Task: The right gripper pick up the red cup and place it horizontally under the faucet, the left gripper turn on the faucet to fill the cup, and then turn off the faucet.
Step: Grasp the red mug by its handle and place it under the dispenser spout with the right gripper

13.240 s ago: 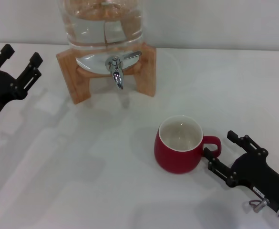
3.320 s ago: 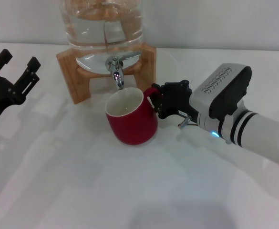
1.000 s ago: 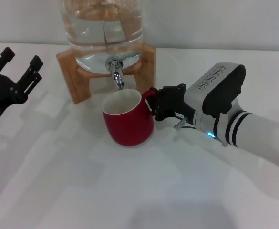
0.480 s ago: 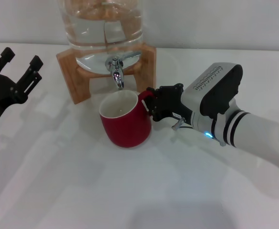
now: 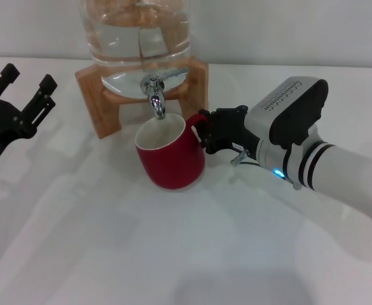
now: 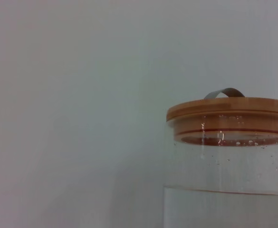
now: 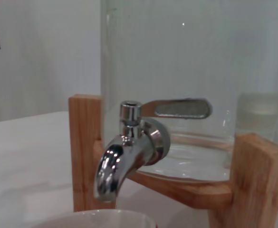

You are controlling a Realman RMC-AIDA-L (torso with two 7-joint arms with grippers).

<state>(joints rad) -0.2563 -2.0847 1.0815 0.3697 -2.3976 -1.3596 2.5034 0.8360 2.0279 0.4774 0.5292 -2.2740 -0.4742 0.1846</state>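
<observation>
The red cup (image 5: 170, 159) is held tilted over the white table, its off-white mouth directly below the spout of the chrome faucet (image 5: 155, 96). My right gripper (image 5: 203, 135) is shut on the cup's handle, reaching in from the right. In the right wrist view the faucet (image 7: 129, 153) fills the middle, lever pointing sideways, with the cup's rim (image 7: 97, 218) just under it. No water runs from the spout. My left gripper (image 5: 28, 75) hangs open at the far left, well away from the faucet.
The glass dispenser (image 5: 138, 32) holds water and rests on a wooden stand (image 5: 100, 89) at the back of the table. Its wooden lid (image 6: 229, 110) shows in the left wrist view against a plain wall. Bare white table (image 5: 141, 248) lies in front.
The right gripper has moved the cup by its handle toward the dispenser, so its mouth now sits under the spout. The left gripper has not moved.
</observation>
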